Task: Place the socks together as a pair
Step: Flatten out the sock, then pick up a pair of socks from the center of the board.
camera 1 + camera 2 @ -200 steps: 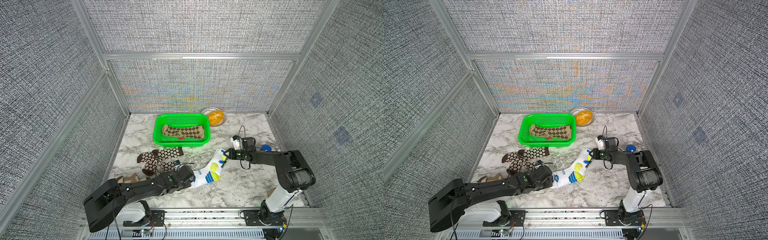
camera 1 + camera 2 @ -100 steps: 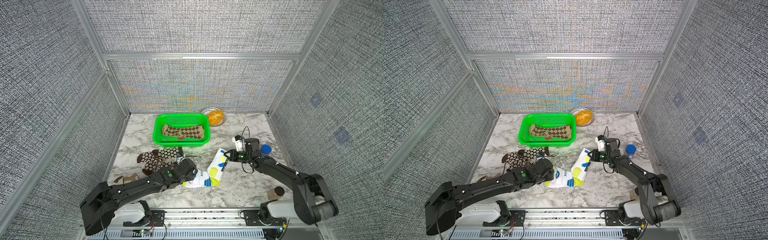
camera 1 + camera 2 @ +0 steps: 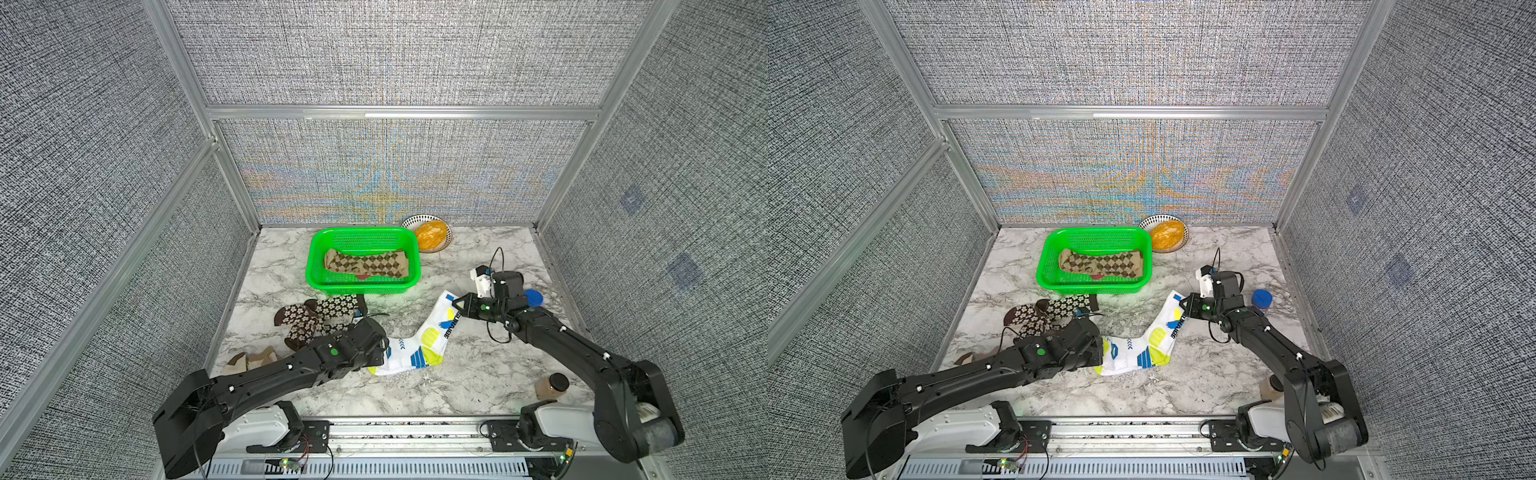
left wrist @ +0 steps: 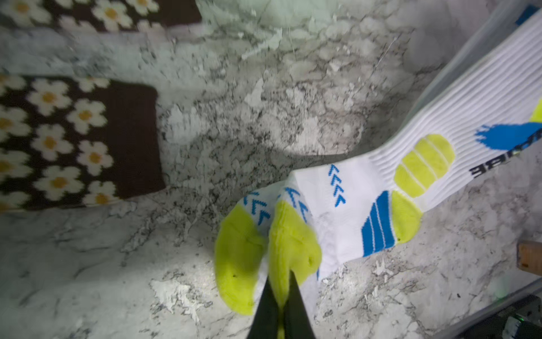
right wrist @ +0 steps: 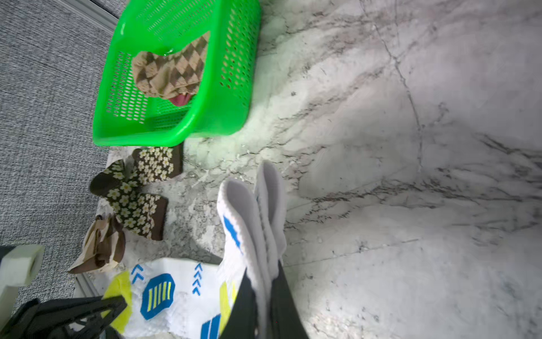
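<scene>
Since the earlier frame our arms have lifted, so the white socks (image 3: 419, 345) hang stretched between them over the counter (image 3: 478, 374), lower centre of the frame. Our left pincer (image 4: 280, 286) is clamped on the yellow toes, our right pincer (image 3: 456, 304) on the cuffs. They seem light, limp and stretchy; we judge the ends the best hold.

Cream brown-banded sock (image 3: 249, 360) partly hidden behind left arm (image 3: 286, 370) – blue-capped jar (image 3: 534, 297) mostly behind right arm (image 3: 552, 334).
</scene>
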### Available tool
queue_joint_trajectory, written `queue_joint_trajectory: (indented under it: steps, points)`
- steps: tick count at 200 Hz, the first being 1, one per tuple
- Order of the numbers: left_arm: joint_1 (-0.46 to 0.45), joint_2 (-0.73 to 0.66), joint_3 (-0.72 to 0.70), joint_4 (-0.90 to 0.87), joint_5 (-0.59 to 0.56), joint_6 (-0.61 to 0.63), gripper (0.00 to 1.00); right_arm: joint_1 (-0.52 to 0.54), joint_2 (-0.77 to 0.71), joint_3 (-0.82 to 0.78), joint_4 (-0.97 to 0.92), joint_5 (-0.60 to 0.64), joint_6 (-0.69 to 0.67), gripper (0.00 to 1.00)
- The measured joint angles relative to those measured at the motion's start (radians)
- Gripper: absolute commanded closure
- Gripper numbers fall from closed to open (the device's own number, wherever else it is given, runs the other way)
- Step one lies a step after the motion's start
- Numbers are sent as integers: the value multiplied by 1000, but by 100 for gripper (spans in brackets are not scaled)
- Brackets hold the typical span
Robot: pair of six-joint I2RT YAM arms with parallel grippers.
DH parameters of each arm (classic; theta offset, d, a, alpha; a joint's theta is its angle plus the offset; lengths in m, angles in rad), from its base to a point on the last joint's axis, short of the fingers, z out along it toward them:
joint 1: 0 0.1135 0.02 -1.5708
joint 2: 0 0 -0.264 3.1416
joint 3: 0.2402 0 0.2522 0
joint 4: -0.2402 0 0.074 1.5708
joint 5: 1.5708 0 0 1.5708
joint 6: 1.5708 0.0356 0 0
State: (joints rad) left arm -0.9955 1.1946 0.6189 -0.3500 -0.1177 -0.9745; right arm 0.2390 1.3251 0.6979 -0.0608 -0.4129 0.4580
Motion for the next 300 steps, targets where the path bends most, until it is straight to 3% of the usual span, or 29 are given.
queue_joint_trajectory:
  steps: [50, 67, 80, 106, 124, 133, 162, 186, 249, 273, 300]
  points:
    - [-35, 3, -52, 69, 38, -51, 97, -45, 66, 4, 3, 6, -35, 100]
    - [-36, 10, -80, 84, 38, -57, 91, -51, 81, 8, 8, 5, -44, 100]
    - [-36, 18, -107, 94, 37, -67, 80, -56, 93, 8, 12, 3, -52, 100]
    - [-39, -15, -148, 100, 36, -90, 45, -63, 113, 8, 14, 1, -61, 100]
    - [-48, -82, -154, 85, 28, -99, 30, -64, 119, 7, 21, 0, -68, 100]
    - [-51, -119, -154, 77, 19, -106, 28, -64, 122, 7, 21, 0, -69, 100]
    - [-63, -236, -180, 37, -5, -138, 26, -68, 130, 5, 23, -6, -72, 100]
    - [-64, -253, -215, 67, -10, -163, 24, -68, 130, 3, 25, -7, -72, 100]
    - [-65, 5, -169, 200, -10, -217, 25, -68, 124, -15, 34, -7, -72, 100]
    - [-65, 109, -128, 258, 16, -221, 33, -68, 110, -18, 34, -7, -74, 100]
    - [-65, 157, -140, 349, 48, -210, 60, -68, 102, -18, 33, -7, -76, 100]
